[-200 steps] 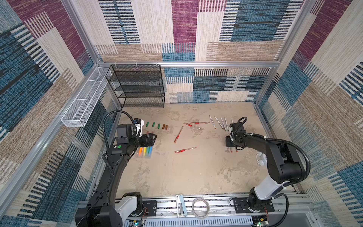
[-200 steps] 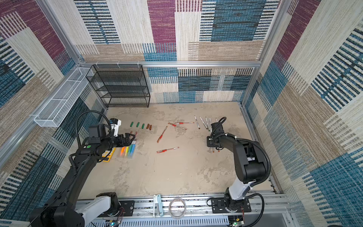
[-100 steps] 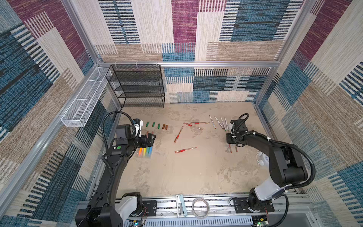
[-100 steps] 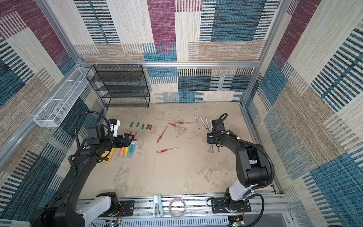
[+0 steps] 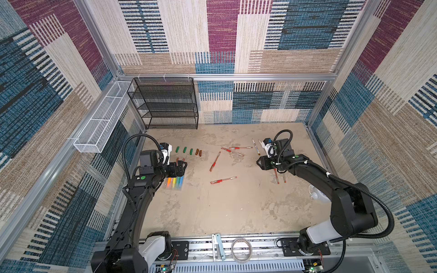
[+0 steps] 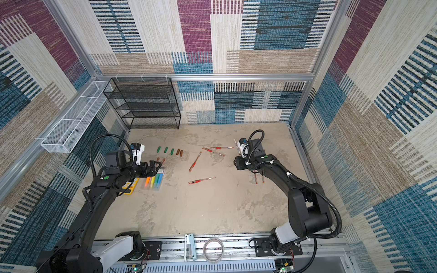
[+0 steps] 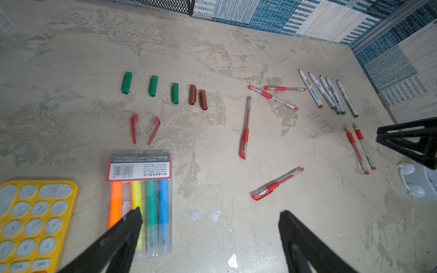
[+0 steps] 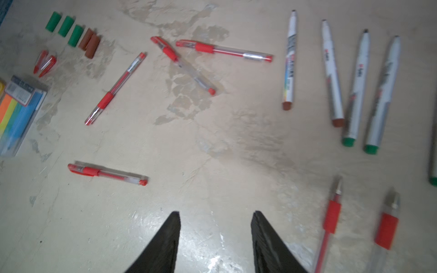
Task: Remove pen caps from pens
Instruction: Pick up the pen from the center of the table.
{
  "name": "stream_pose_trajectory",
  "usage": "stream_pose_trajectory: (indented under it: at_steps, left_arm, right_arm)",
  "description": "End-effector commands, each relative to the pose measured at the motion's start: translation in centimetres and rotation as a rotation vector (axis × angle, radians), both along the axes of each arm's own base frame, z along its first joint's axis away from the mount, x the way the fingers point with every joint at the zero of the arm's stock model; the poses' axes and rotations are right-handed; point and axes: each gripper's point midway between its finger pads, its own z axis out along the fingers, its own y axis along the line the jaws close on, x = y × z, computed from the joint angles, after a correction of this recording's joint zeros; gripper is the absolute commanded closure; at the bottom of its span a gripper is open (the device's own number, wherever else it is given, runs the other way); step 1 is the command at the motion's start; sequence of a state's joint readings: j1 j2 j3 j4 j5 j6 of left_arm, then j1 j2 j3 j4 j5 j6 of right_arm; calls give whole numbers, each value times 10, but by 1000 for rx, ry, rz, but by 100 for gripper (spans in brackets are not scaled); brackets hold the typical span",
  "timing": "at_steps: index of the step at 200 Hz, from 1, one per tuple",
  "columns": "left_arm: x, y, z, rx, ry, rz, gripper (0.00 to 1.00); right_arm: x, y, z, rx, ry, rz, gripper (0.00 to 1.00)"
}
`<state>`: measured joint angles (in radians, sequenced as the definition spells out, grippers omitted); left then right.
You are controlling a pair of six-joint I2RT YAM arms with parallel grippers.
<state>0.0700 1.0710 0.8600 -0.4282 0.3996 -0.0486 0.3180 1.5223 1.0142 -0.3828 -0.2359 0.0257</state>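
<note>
Three green and two brown pen caps lie in a row, with two slim red caps beside them. Several capped red-banded pens are scattered mid-table. Two uncapped red pens lie side by side just right of my right gripper, which is open and empty over bare table. In both top views that gripper points toward the table's middle. Several uncapped white-barrelled pens lie fanned at the far right. My left gripper is wide open and empty, hovering by the highlighter pack.
A yellow keypad lies left of the highlighter pack. A black mesh rack stands at the back left and a white wire basket hangs on the left wall. A white object sits at the right edge.
My right gripper has opened and moved a little toward the table's middle, leaving an uncapped red pen lying beside the other one. The left arm has not moved.
</note>
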Motion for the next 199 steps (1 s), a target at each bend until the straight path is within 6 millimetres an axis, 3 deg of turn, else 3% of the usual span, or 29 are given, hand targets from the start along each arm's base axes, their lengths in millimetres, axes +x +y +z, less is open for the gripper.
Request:
stream_pose_trajectory:
  at_steps: [1, 39, 101, 156, 199]
  left_arm:
    - [3, 1, 7, 17, -40, -11, 6]
    - [1, 0, 8, 14, -39, -17, 6]
    - [1, 1, 6, 19, -43, -17, 6]
    - [2, 1, 6, 24, -44, -16, 6]
    - [3, 1, 8, 23, -44, -15, 6]
  right_arm:
    - [-8, 34, -8, -43, -9, 147, 45]
    - [-18, 81, -18, -72, -1, 317, 43]
    - [-33, 142, -58, -178, 52, 528, 38]
    - [-34, 169, -79, -222, 86, 623, 40]
    - [-46, 170, -98, -252, 139, 654, 44]
